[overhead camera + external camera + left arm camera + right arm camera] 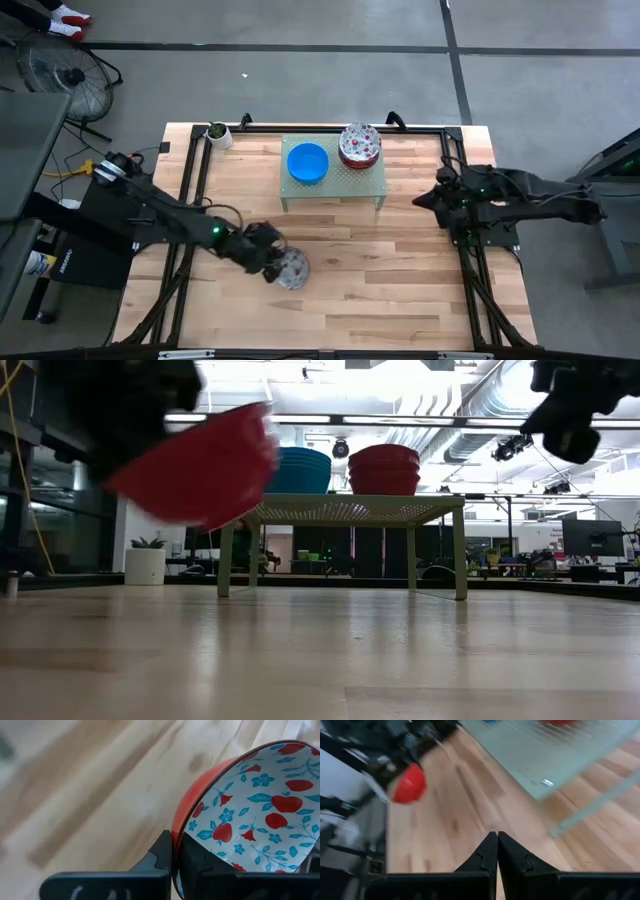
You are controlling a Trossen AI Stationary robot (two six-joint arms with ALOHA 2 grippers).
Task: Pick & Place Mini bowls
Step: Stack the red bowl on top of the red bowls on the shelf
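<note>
A mini bowl (293, 269), red outside and white with a red and blue floral pattern inside (255, 810), hangs over the near left of the table with my left gripper (276, 264) shut on it. In the low view this bowl (200, 465) is tilted and clear of the table. A stack of blue bowls (307, 163) and a stack of floral bowls (360, 145) rest on a pale green stand (370, 185) at the far middle. My right gripper (425, 197) is shut on nothing, raised near the stand's right end. My left gripper pinches the bowl's rim (176, 837), one finger (162, 854) on the red outer wall and the other (195, 860) on the patterned inside. The bowl is lifted clear of the table and tilted, its red underside (215, 480) facing down and toward the near edge.
A small white pot with a green plant (219, 134) stands at the far left corner. The stand's legs (460, 555) rest on the table behind bare wood (400, 280). Black frame rails (190, 190) run along the table's left and right sides.
</note>
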